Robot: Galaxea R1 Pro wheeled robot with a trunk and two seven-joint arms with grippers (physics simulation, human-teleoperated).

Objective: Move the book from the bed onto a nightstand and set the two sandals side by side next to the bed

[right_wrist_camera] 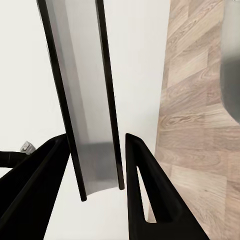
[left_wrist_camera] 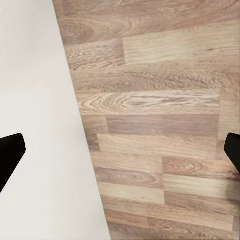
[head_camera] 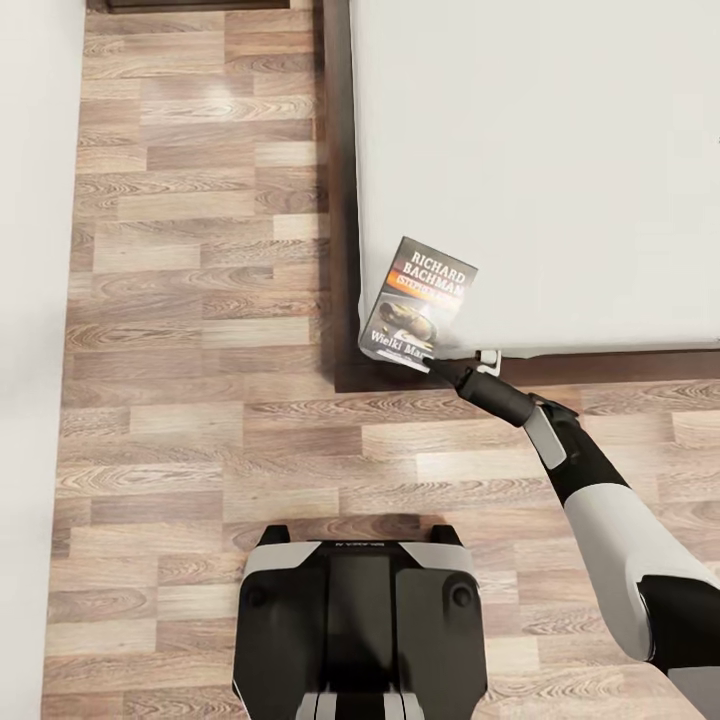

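Right gripper [head_camera: 438,362] clamped on the lower edge of the thin dark grey paperback book [head_camera: 418,298] with white "RICHARD BACHMAN" lettering and an orange band. The book is tilted, at the near left corner of the large low bed [head_camera: 560,150] with light grey mattress and dark brown wooden frame, partly past the mattress edge over the frame. In the right wrist view the book [right_wrist_camera: 82,100] shows edge-on (grey page block between dark covers), both black fingers [right_wrist_camera: 142,200] flanking it close. Left gripper [left_wrist_camera: 120,150] spread wide, only its two black fingertips [left_wrist_camera: 9,152] at the picture's sides, above the mixed-tone wood plank floor [left_wrist_camera: 160,125] beside a white wall [left_wrist_camera: 40,100]. The robot's dark base [head_camera: 360,630] stands on the floor, near the bed's foot corner.
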